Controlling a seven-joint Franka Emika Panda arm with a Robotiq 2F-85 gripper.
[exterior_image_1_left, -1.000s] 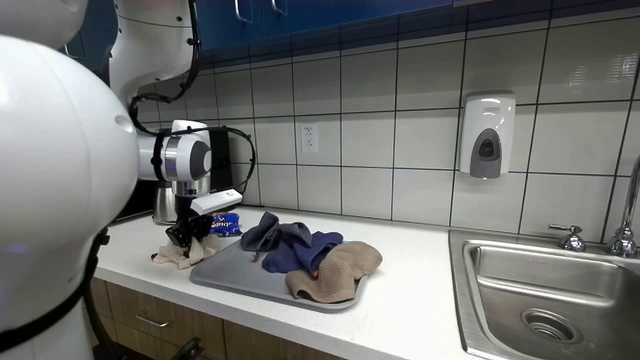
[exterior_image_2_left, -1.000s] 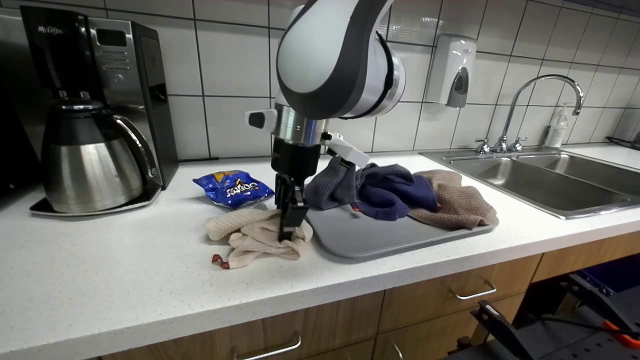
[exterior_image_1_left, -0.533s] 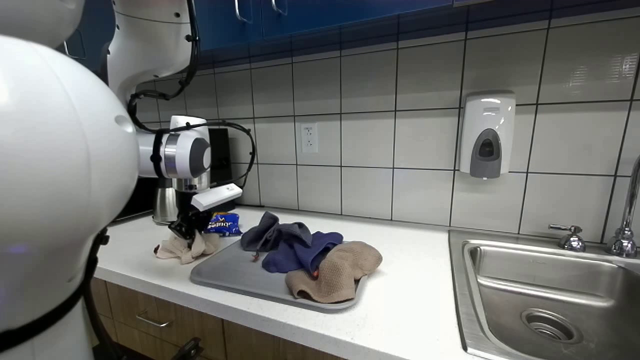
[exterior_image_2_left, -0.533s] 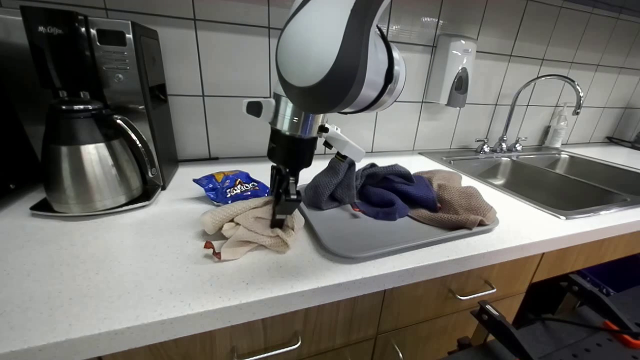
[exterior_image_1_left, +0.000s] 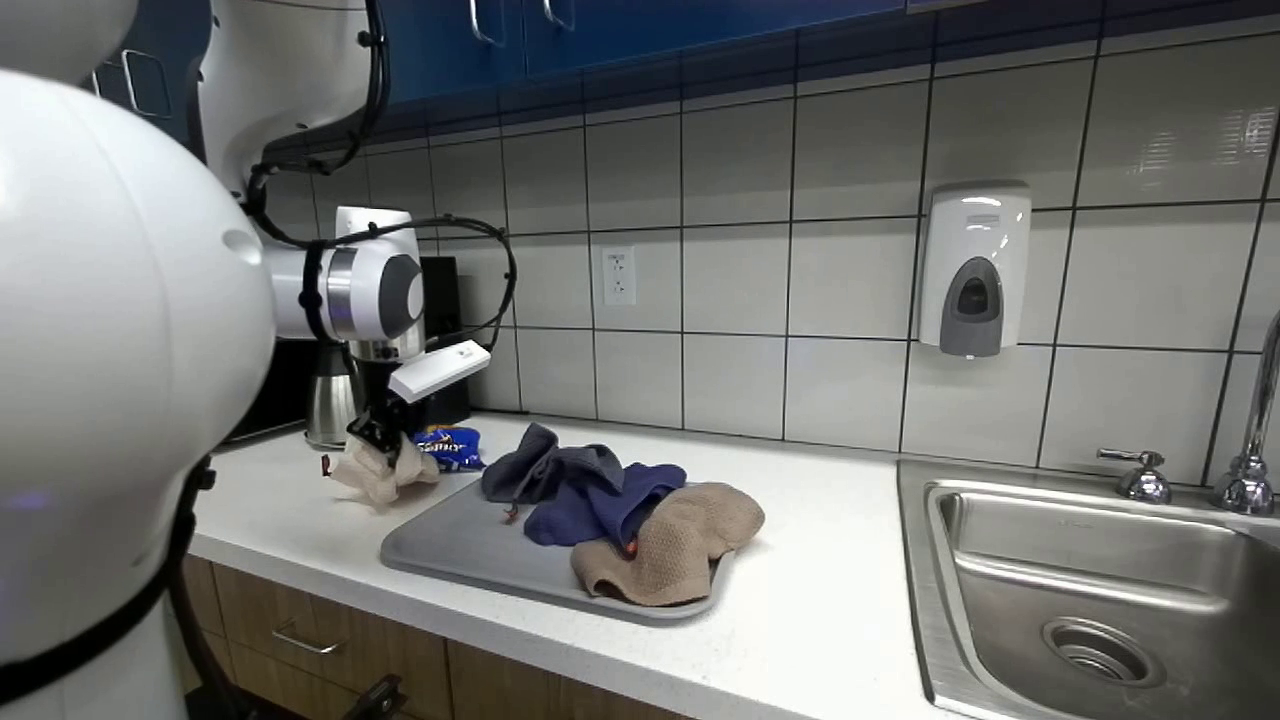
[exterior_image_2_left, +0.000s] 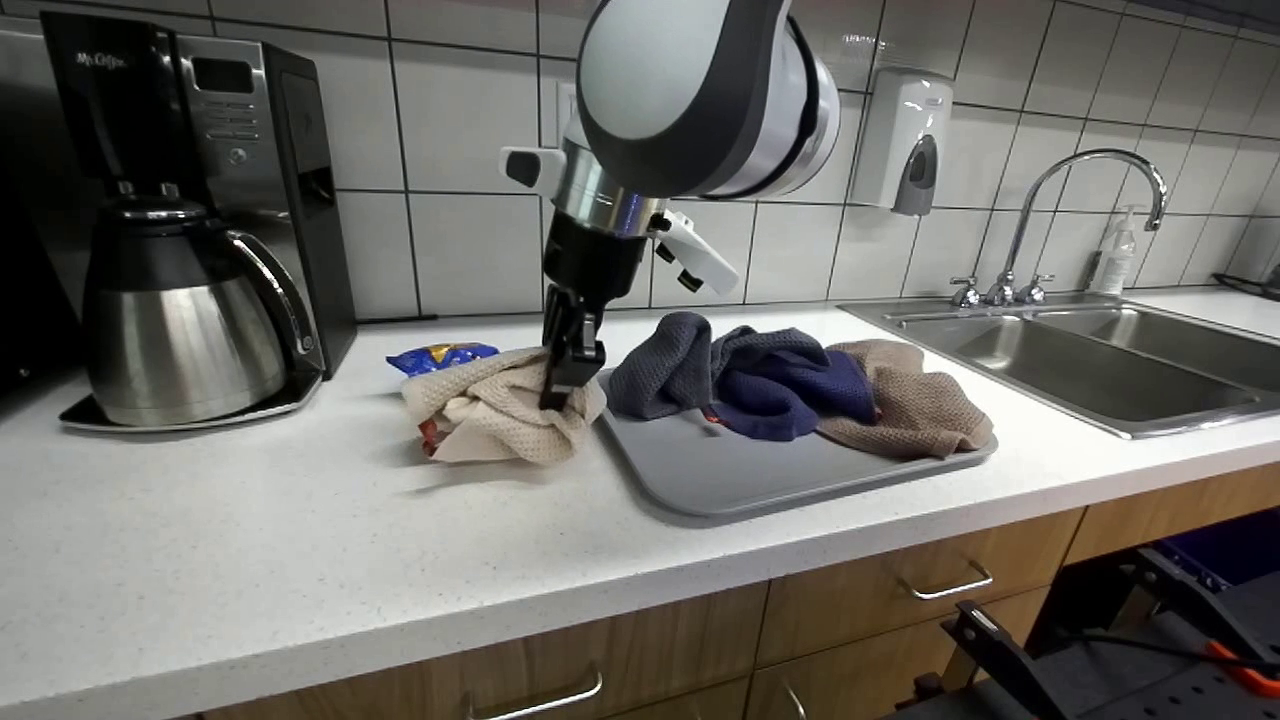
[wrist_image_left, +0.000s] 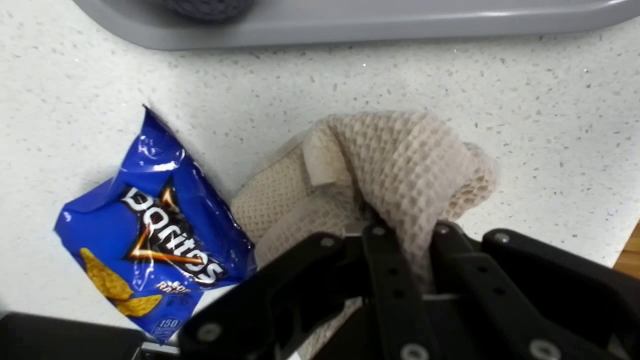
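Wrist view: the beige cloth (wrist_image_left: 400, 160), just beside the tray (wrist_image_left: 350, 30), is pinched by a fold in my nearly closed hand (wrist_image_left: 410, 230); holding so little, I could drop it, or its loose folds could catch the chip bag (wrist_image_left: 160, 220).

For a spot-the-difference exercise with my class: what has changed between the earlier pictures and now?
The hand, shut on the cream cloth, has risen and lifted it, at least partly, off the counter; in an exterior view the cloth now hides more of the blue Doritos bag. Nothing was let go. The gray tray and its gray cloth, blue cloth and brown cloth stayed put.
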